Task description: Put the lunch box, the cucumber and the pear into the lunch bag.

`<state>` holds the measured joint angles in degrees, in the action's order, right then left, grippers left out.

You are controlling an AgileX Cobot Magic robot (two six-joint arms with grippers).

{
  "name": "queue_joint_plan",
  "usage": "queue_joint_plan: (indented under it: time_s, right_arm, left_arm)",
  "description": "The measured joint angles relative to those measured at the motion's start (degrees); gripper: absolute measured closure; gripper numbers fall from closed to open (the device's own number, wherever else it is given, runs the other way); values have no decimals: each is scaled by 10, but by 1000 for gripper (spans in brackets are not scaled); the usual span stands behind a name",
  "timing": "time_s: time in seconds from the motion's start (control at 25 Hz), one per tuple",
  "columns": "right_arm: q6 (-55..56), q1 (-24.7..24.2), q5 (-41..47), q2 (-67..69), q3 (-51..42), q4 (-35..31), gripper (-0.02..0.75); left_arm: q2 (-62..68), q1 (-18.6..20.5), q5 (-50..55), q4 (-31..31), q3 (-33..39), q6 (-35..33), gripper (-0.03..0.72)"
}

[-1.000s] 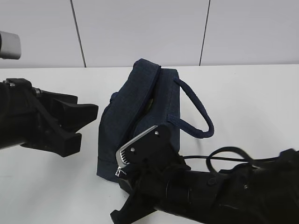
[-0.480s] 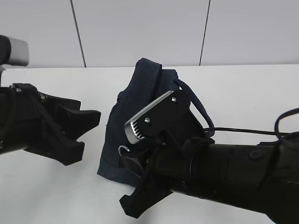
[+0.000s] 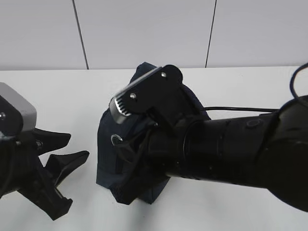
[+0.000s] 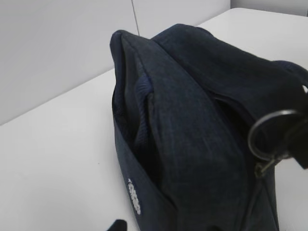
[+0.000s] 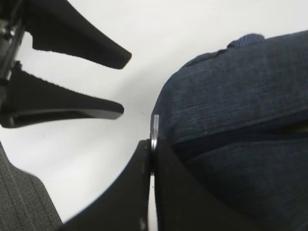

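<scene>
The dark navy lunch bag [image 3: 107, 156] stands mid-table, also filling the left wrist view [image 4: 192, 125] and the right wrist view [image 5: 240, 82]. My right gripper [image 5: 153, 144] is shut on the bag's silver ring pull [image 5: 155, 129], at the bag's front left corner [image 3: 116, 139]; the ring [image 4: 274, 113] shows clearly from the left wrist. My left gripper [image 3: 77, 147] stands open and empty, left of the bag and apart from it, its fingers [image 5: 96, 53] spread. The lunch box, the cucumber and the pear are out of view.
The right arm [image 3: 231, 149] covers most of the bag and the table's right half. A black cable [image 3: 240, 109] runs behind it. White tabletop [image 3: 57, 96] and a grey panelled wall lie beyond.
My right gripper, holding the ring pull, has risen almost straight up, tugging its front upward. My left gripper has dropped toward the lower left.
</scene>
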<state>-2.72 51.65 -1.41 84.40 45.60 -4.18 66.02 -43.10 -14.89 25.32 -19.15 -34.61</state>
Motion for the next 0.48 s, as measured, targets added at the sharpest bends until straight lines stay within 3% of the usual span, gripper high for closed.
queue_joint_plan:
  time_s: [0.24, 0.48]
  right_arm:
    - [-1, 0, 6, 0, 12, 0, 732]
    - [-2, 0, 14, 0, 13, 3, 732]
  left_arm:
    - [47, -11, -10, -85, 0, 3, 379]
    - [107, -34, -57, -103, 0, 13, 379]
